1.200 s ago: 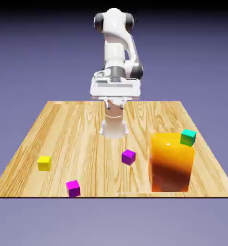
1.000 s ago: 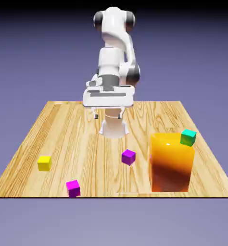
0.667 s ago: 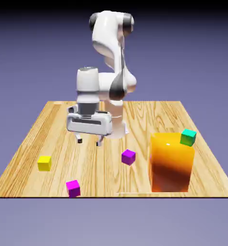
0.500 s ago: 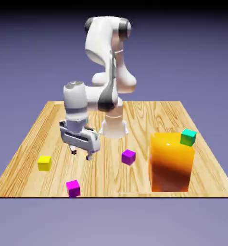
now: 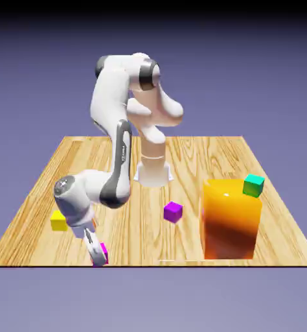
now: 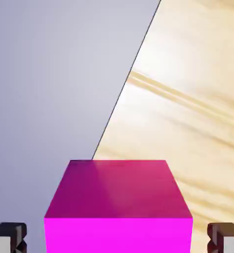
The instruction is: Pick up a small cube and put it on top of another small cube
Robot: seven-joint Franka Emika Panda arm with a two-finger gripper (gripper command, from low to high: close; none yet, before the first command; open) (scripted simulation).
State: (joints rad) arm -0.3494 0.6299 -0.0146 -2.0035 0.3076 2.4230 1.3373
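Bright magenta, the small cube (image 6: 118, 234) is located at the counter's (image 5: 201, 155) lower edge, toward the corner at the exterior view's left. It is framed between the fingertips of the gripper (image 6: 117, 238), which are held apart, with a gap visible on either side of the cube. In the exterior view, the cube is partly hidden by the hand of the white arm (image 5: 120, 152). A yellow cube (image 5: 58, 222) is seen near the counter's left edge, partly covered by the arm. A violet cube (image 5: 173, 212) is placed between the arm and a large orange block (image 5: 227, 224), whose upper right corner is overlapped by a green cube (image 5: 253, 185).
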